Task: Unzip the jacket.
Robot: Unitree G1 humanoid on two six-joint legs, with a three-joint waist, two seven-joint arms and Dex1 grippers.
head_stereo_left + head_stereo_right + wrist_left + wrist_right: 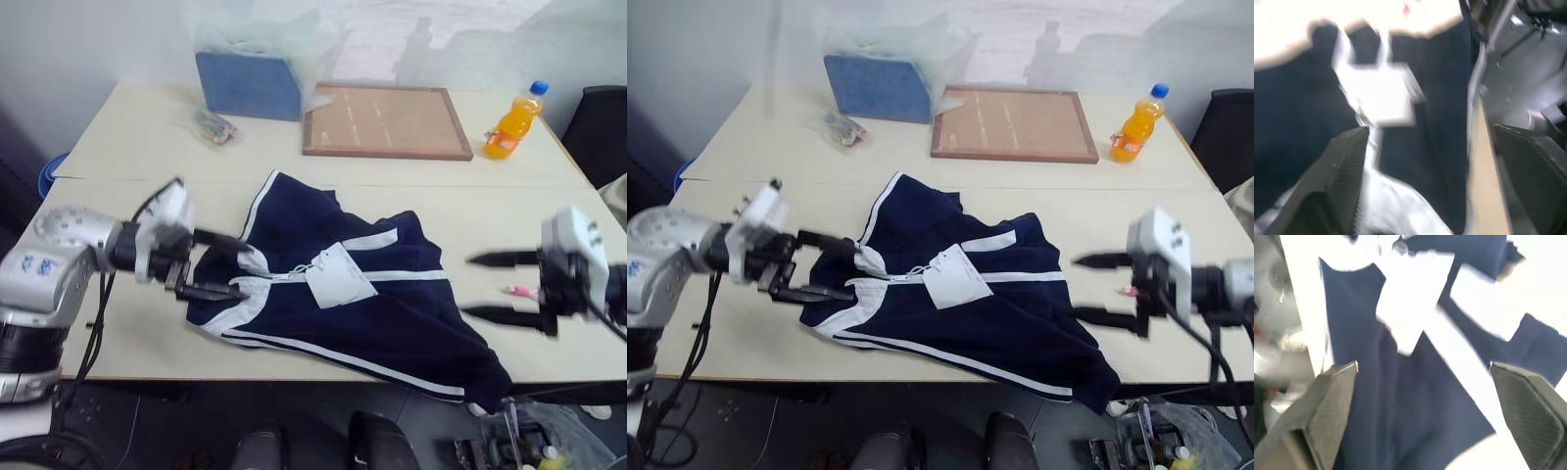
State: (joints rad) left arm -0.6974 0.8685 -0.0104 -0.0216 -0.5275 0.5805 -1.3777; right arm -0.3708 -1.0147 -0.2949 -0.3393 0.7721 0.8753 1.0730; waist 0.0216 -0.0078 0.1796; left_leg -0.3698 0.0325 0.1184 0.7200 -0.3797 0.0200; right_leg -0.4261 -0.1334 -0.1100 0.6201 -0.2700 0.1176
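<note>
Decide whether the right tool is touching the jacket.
Apart: the left eye view shows the right tool open, bare table between it and the jacket.

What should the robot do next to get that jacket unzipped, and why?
Probably lower the left gripper onto the collar end of the white zipper: both grippers are open and holding nothing, and the jacket lies zipped on the table.

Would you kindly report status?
Left gripper open at collar. Right gripper open, clear of the jacket. Paper tag lies over zipper.
</note>
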